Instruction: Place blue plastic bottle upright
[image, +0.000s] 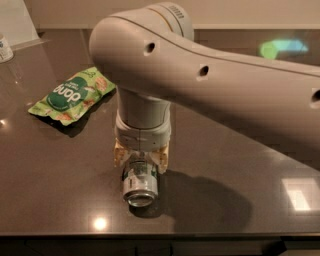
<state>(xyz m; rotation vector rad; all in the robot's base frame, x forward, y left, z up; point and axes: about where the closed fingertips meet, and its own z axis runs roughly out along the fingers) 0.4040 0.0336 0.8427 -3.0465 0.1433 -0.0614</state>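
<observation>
**A:** Layout, big to small?

**B:** Dark glossy worktop (60, 170) fills the view. The arm (225, 85) comes in from the right and crosses the upper half, with its wrist pointing straight down at centre.

**A:** Loose items?

**B:** A green snack bag (72, 95) lies flat, left of the wrist and well apart from it. A silver-green can (140, 186) lies on its side directly under the wrist, open end toward the camera.

**A:** Gripper?

**B:** The gripper (141, 160) is low over the can's far end. The fingers (119, 154) are narrow, one on each flank of the can and still closing (not a grip yet).

**A:** And the bottle?

**B:** The bottle (4, 49) is at the far-left edge, at the back of the worktop, well away from the gripper. The frame cuts most of it off (white top and blue label show), so I can't tell its pose.
</observation>
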